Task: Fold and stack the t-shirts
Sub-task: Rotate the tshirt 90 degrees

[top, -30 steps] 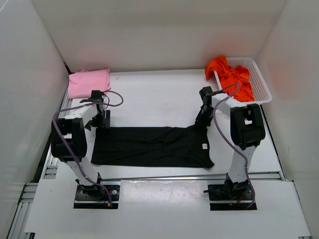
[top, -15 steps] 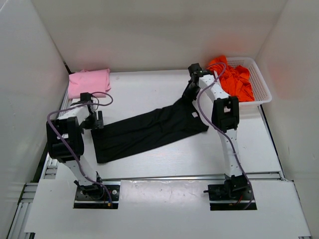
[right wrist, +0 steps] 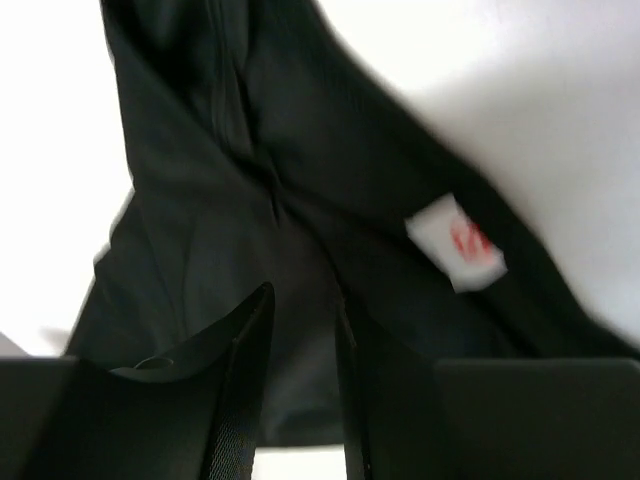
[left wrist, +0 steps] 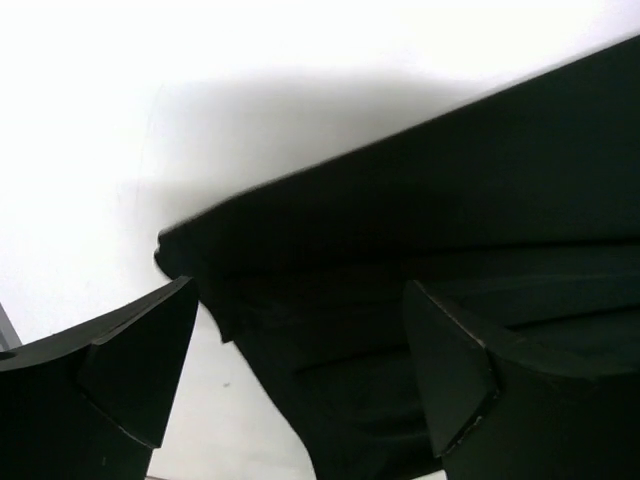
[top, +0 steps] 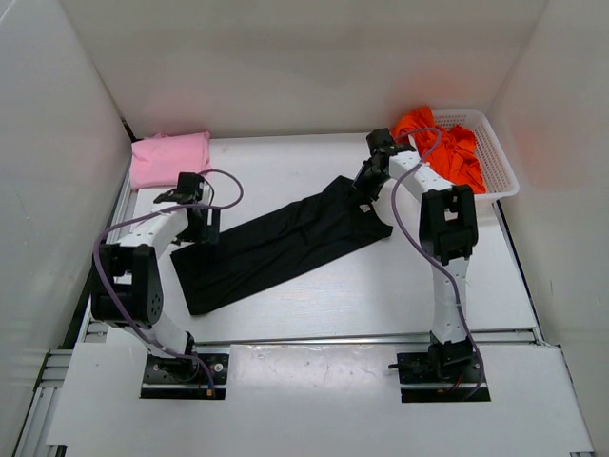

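While its edge overhangs, the orange-red t-shirt (top: 440, 145) lies in the basket (top: 501, 171).

We show a plain black t-shirt (top: 285, 243), its label (right wrist: 455, 243) white with red print. At the white table's (top: 285, 162) far corners we mark a light pink t-shirt (top: 169, 159) and an orange-red t-shirt (top: 459, 157) in a white mesh basket (top: 502, 164).

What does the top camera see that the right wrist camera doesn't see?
Only the top camera shows the pink shirt at the back left and the orange shirt hanging over the edge of the white basket at the back right. Only the right wrist camera shows the red mark on the small white tag, and its own fingers up close. Both show the black shirt lying on the table.
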